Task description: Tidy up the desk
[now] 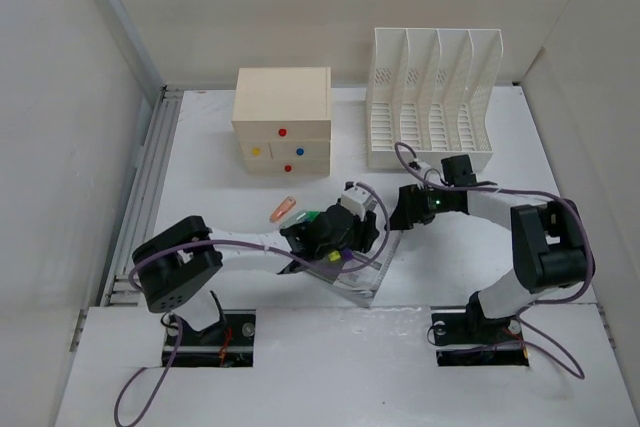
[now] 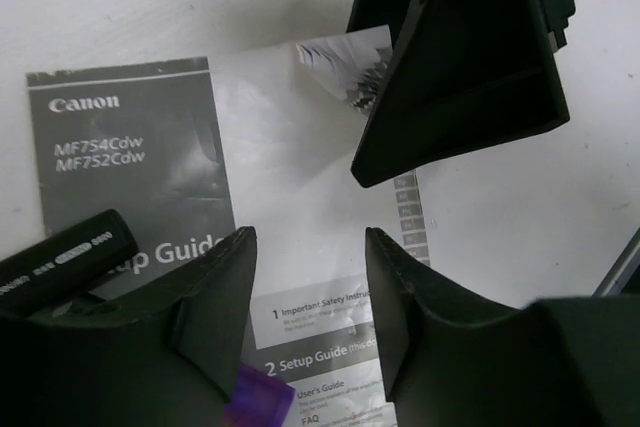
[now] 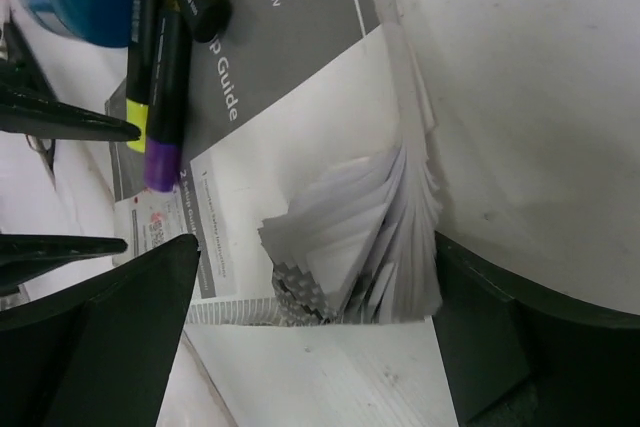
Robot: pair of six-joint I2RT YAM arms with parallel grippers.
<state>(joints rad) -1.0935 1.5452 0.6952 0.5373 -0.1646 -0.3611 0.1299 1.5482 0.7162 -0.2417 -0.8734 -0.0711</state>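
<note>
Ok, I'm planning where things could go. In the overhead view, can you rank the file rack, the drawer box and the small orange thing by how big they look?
1. the file rack, which looks largest
2. the drawer box, somewhat smaller and about as far back on the desk
3. the small orange thing, by far the smallest

Top external cam sits high behind both arm bases, looking down and fwd over the whole desk (image 1: 200, 177) to the drawer box (image 1: 282, 119) and file rack (image 1: 430, 97) at the back, far off vs the wrist cams. Left wrist cam looks down between the fingers of the left gripper (image 2: 308, 247), very close on the Canon booklet (image 2: 130, 157) w/ print upright; right wrist cam looks between the fingers of the right gripper (image 3: 315, 257), equally close on the booklet's fanned pages, print turned sideways. All 3 views share the booklet; both wrist views also share the purple-capped marker (image 3: 165, 97).
</note>
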